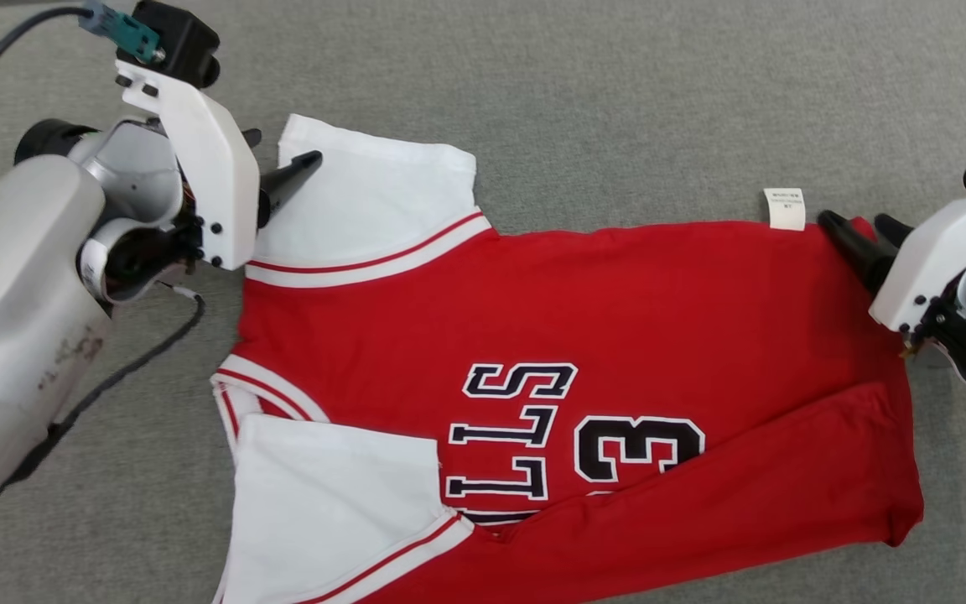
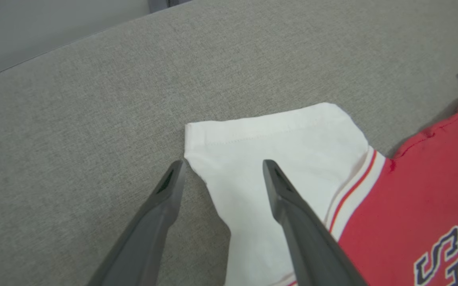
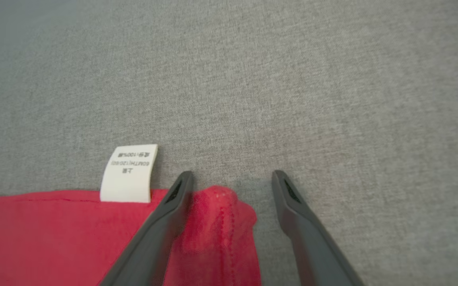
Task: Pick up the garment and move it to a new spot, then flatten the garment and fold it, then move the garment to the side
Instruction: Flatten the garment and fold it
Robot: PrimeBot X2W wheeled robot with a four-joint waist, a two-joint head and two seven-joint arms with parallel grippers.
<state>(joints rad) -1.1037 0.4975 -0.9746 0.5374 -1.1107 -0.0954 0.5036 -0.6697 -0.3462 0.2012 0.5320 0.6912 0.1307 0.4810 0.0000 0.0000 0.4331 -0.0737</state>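
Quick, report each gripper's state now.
Left gripper: open, empty, over the white sleeve of the shirt.
Right gripper: open, empty, at the shirt's red corner.

The head camera looks steeply down on the jersey (image 1: pixel 584 335) spread over the grey surface (image 1: pixel 617 101). The left wrist camera sits low and close, facing along the left gripper (image 2: pixel 221 165) at the white sleeve (image 2: pixel 276 151). The right wrist camera is close over the label (image 3: pixel 129 174) at the hem corner. The head view takes in both spots.
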